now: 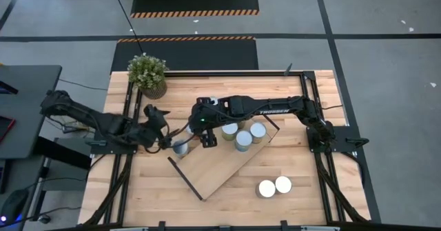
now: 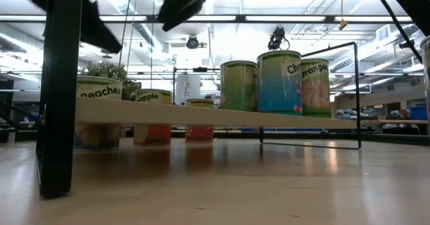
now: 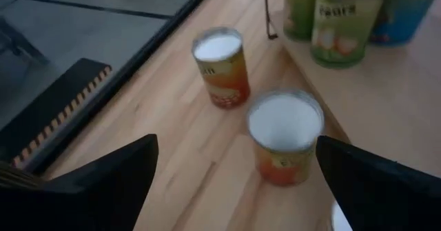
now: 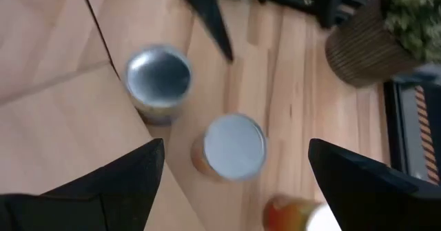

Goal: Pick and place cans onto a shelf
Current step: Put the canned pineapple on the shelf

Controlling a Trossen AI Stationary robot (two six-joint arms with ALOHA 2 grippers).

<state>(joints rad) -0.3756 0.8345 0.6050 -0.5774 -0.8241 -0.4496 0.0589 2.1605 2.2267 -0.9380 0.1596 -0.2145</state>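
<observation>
On the wooden counter [image 1: 303,203] the shelf [image 1: 213,172] lies at an angle, near the middle, with a black wire frame at each short end. Three cans [image 1: 244,134] stand together on the far end of the shelf, touching or almost touching. Two more cans [image 1: 275,187] stand side by side on the counter, just beside the shelf and nearer to the front edge. One can [image 1: 180,147] stands at the left edge of the shelf, and the left tool [image 1: 167,136] hovers just beside it with its fingers spread wide, holding nothing. In the left wrist view a can with an orange label [image 3: 284,136] sits between the two dark fingers [image 3: 103,183]. The right tool [image 1: 204,136] hangs over the same area, above the far left part of the shelf; its fingers are also apart and empty. A potted plant [image 1: 148,74] stands in the far left corner
</observation>
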